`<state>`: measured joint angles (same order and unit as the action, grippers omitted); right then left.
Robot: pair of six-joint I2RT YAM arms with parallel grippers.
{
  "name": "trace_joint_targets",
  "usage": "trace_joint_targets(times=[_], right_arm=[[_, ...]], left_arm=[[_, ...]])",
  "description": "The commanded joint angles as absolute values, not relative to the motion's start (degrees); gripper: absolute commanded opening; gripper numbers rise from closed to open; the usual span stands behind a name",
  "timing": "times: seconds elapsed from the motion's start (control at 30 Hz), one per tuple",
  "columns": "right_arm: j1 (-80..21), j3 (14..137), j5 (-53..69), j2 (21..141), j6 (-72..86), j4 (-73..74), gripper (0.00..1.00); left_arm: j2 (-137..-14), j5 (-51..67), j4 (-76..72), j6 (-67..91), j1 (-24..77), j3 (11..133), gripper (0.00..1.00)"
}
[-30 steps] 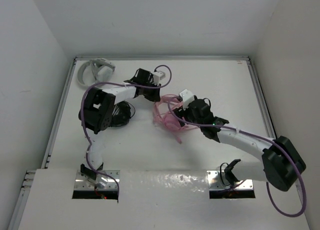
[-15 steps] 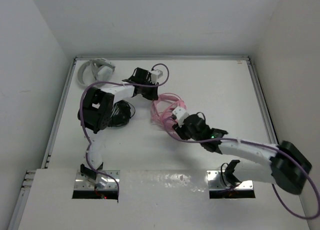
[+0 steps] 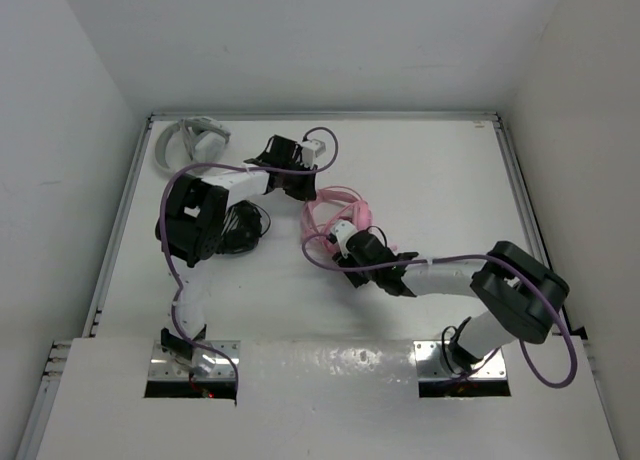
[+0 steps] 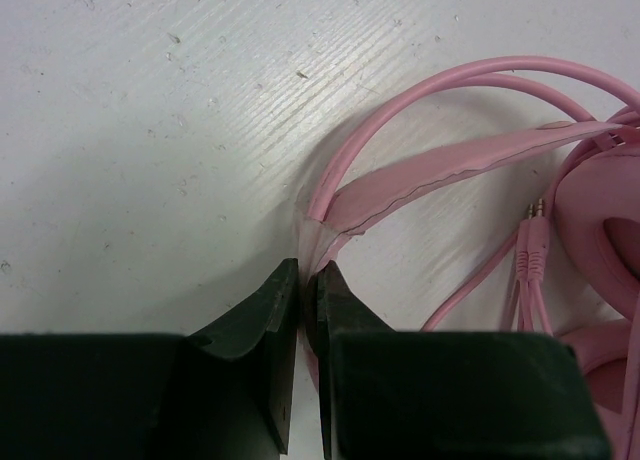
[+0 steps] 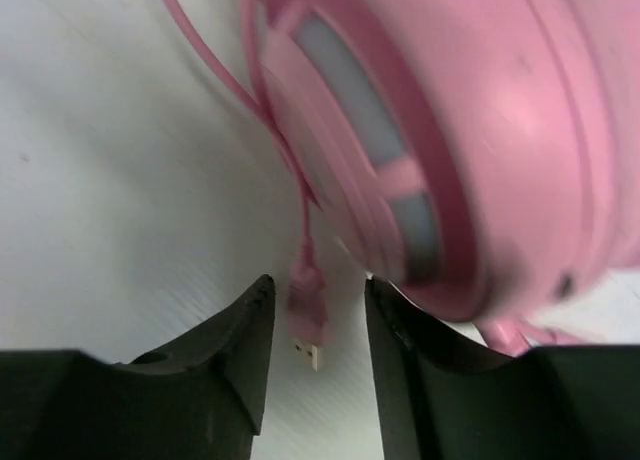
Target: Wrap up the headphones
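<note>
The pink headphones [image 3: 335, 215] lie at mid-table with their cable looped around them. My left gripper [image 3: 303, 188] is at their far left edge. In the left wrist view it [image 4: 308, 272] is shut on the thin pink headband [image 4: 450, 170], and an audio plug [image 4: 535, 242] lies beside an earcup [image 4: 600, 240]. My right gripper [image 3: 335, 243] is low at their near side. In the right wrist view it [image 5: 318, 285] is open, the cable's USB plug [image 5: 308, 325] lies between the jaws, and a pink earcup [image 5: 470, 130] is just beyond.
White-grey headphones [image 3: 190, 140] lie in the far left corner. Black headphones [image 3: 240, 225] lie by the left arm's elbow. A raised rim [image 3: 510, 170] runs round the table.
My right arm has swung left and come down at the near side of the pink headphones, the wrist now pointing left. My left arm has barely moved.
</note>
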<state>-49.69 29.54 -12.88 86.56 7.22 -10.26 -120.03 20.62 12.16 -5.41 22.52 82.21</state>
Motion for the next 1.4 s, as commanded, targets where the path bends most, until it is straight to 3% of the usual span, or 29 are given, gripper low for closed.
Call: trace_joint_targets(times=[0.0,0.07,0.13,0.17,0.4,0.53,0.97,1.17,1.3,1.37], right_arm=[[-49.7,31.2,-8.2,89.7,9.8,-9.1,0.40],[-49.7,32.0,-5.5,90.9,9.8,-7.3,0.33],[-49.8,33.0,-4.0,91.3,9.1,-5.5,0.03],[-49.8,33.8,-4.0,91.3,9.2,-4.3,0.00],[-51.9,41.9,-2.8,82.0,5.8,6.8,0.00],[-51.7,46.2,-9.3,76.6,3.8,6.6,0.00],[-40.5,67.2,-31.7,93.8,-9.6,14.6,0.00],[-35.3,70.8,-33.4,99.6,-14.1,13.3,0.00],[-35.0,71.5,-34.2,102.2,-15.4,13.4,0.43],[-34.6,70.9,-33.8,102.0,-14.9,13.0,0.51]], left_arm=[[-122.2,16.0,17.4,-6.0,21.5,81.1,0.00],[-122.2,16.0,17.4,-6.1,21.5,81.1,0.00],[-122.2,15.8,17.4,-6.2,21.4,81.1,0.00],[-122.2,15.7,17.5,-6.2,21.5,81.1,0.00],[-122.3,14.7,17.4,-6.7,21.5,81.2,0.00],[-122.1,14.0,17.4,-7.4,21.5,81.0,0.00],[-121.6,11.3,17.6,-9.1,21.8,80.9,0.00],[-121.1,10.6,17.8,-9.8,22.2,80.9,0.00],[-120.5,11.1,17.9,-9.8,22.2,80.7,0.00],[-120.1,11.3,17.8,-9.8,22.2,80.6,0.00]])
